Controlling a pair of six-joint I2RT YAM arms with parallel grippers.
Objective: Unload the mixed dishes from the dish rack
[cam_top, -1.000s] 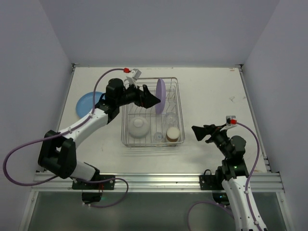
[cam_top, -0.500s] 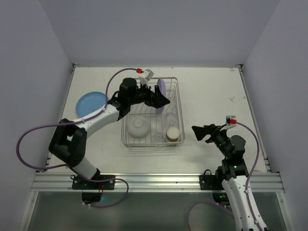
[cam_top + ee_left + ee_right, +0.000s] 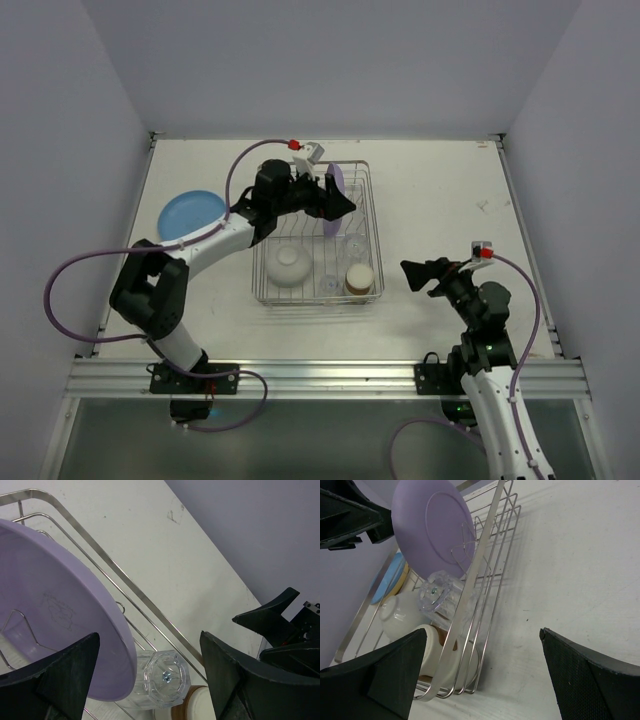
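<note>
1. A rectangular silver wire dish rack point(image 3: 300, 300) sits on the white worktop point(image 3: 440, 200), ahead of the two arms
2. A round purple plate point(image 3: 55, 605) stands on edge among the upright prongs at the rack's far end
3. The left gripper point(image 3: 338, 212) is spread wide and straddles that plate's rim; whether either finger touches the plate is hard to tell
4. A small clear glass point(image 3: 162, 677) stands just beside the plate. A brown cylindrical cup point(image 3: 359, 278) fills the near right corner, and a white bowl point(image 3: 288, 265) sits to its left
5. A round blue plate point(image 3: 190, 212) lies flat on the worktop, left of the rack
6. The right gripper point(image 3: 408, 278) hangs to the right of the rack, fingers wide apart, gripping nothing
</note>
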